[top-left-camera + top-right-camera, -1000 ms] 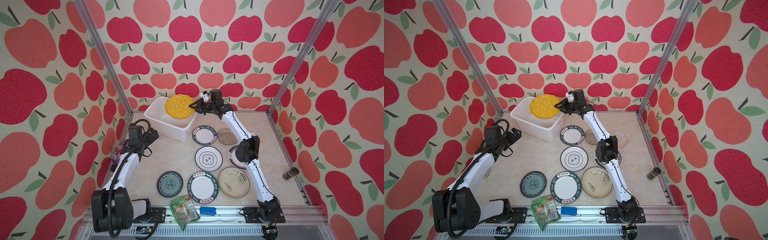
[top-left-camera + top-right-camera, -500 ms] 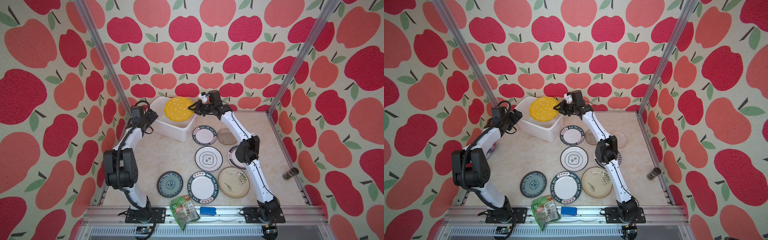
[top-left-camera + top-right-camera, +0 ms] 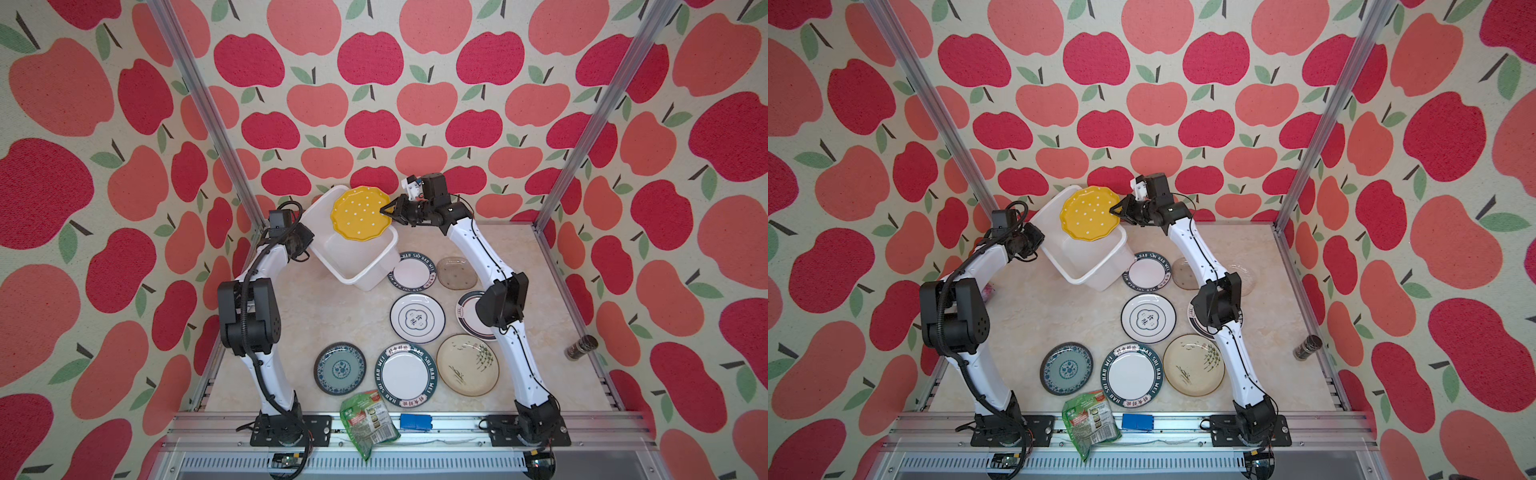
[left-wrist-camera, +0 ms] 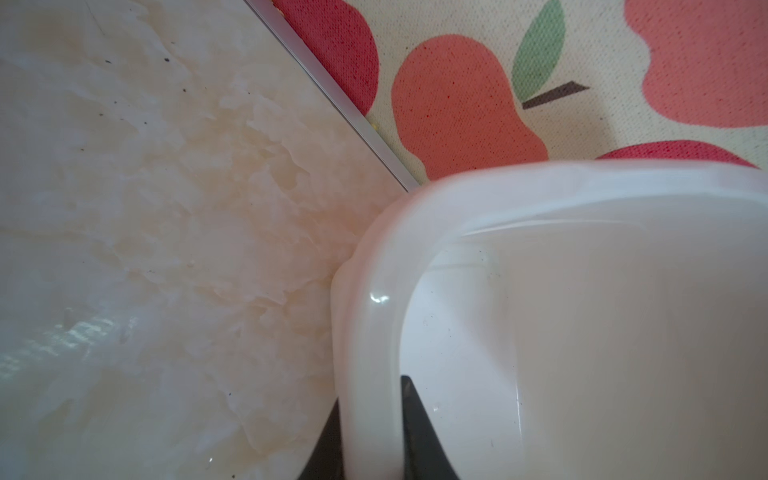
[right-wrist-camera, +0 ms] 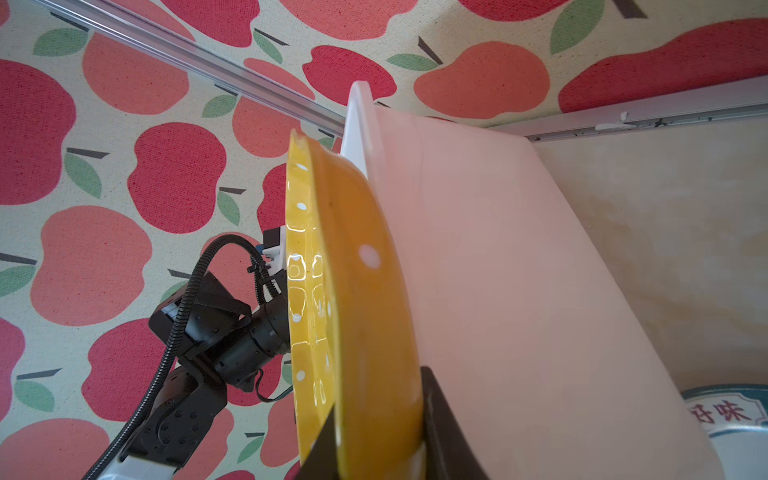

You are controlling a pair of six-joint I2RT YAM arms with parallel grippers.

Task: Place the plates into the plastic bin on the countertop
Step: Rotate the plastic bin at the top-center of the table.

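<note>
My right gripper (image 3: 386,211) (image 5: 374,440) is shut on the edge of the yellow white-dotted plate (image 3: 360,212) (image 5: 357,291), holding it tilted over the far end of the white plastic bin (image 3: 361,274) (image 5: 498,291). On the bin's left side, my left gripper (image 3: 306,245) (image 4: 372,436) is shut on its rim (image 4: 374,332), one finger inside and one outside. Several plates lie flat on the countertop (image 3: 299,324): two green-lettered ones (image 3: 412,272) (image 3: 406,375), a smoky glass one (image 3: 457,272), a blue-green one (image 3: 340,368) and a cream one (image 3: 467,365).
A green snack packet (image 3: 368,424) and a blue block (image 3: 415,422) lie on the front rail. A dark jar (image 3: 581,348) rests at the right rail. Another white plate (image 3: 417,318) lies mid-table, and one more (image 3: 465,307) is partly under my right arm.
My left arm swung from the left side of the countertop up to the bin and closed on its rim. My right gripper kept holding the yellow plate over the bin.
</note>
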